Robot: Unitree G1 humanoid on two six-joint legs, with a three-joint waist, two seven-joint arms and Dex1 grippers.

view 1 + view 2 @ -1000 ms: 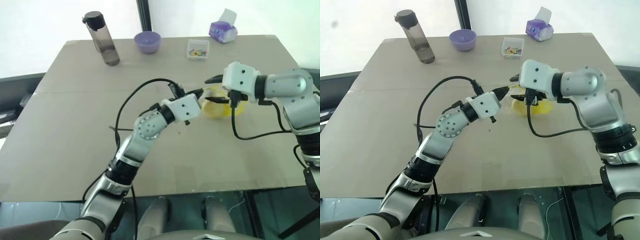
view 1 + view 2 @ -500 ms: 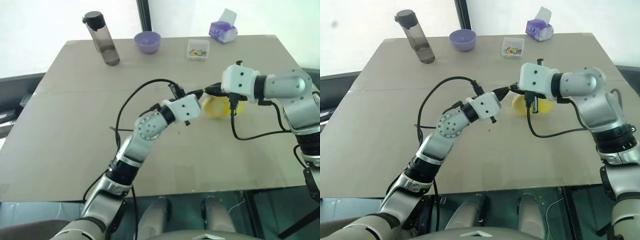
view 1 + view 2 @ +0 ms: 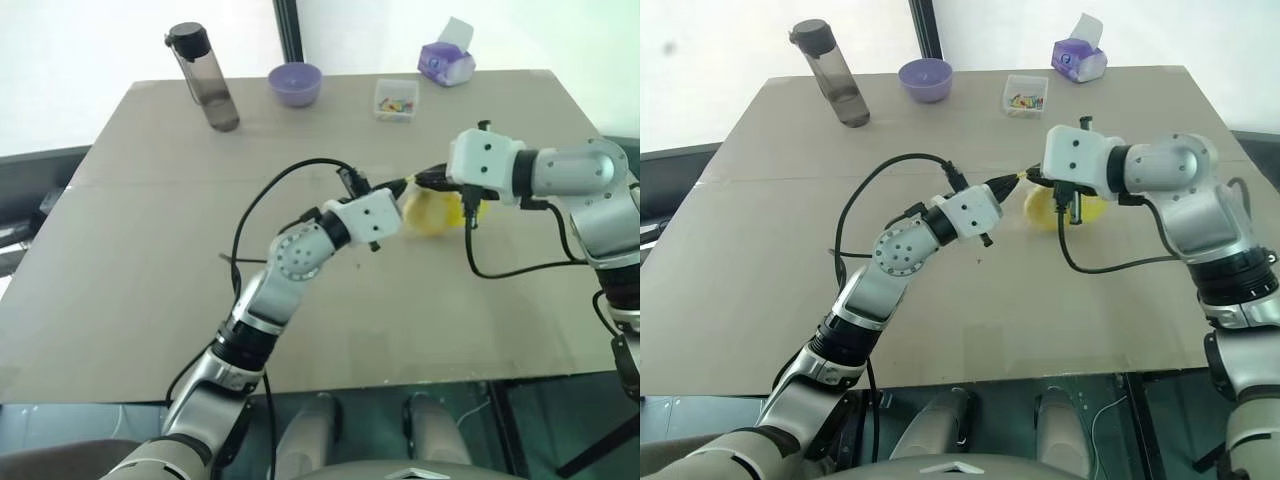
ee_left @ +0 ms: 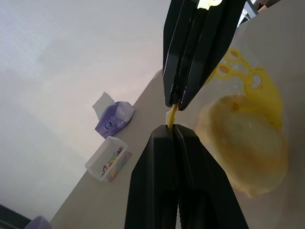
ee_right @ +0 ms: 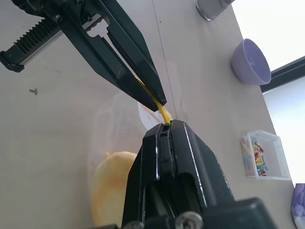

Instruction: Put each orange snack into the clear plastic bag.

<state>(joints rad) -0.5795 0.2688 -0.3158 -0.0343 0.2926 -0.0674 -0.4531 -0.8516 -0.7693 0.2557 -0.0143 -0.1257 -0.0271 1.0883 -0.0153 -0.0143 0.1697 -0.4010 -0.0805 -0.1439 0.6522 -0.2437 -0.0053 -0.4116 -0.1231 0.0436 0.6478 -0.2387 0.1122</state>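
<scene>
Jaws of both grippers are closed, tip to tip, on the yellow strip (image 5: 163,113) of the clear plastic bag (image 4: 248,90). The strip is pinched by the left gripper (image 4: 172,128) and the right gripper (image 5: 164,125) from opposite ends. The orange snack (image 4: 242,151) is seen inside the bag, held just above the table (image 3: 150,250), near mid-right.

Count on the table (image 3: 150,250): one orange snack (image 4: 243,148), inside one clear plastic bag (image 4: 248,86) with a yellow strip. Along the far edge — one dark water bottle (image 3: 205,78), one purple bowl (image 3: 296,83), one small clear box (image 3: 396,99) of coloured bits, their number too small to tell, and one purple tissue pack (image 3: 446,62). Two grippers noted — left gripper (image 4: 172,128) and right gripper (image 5: 164,125).
</scene>
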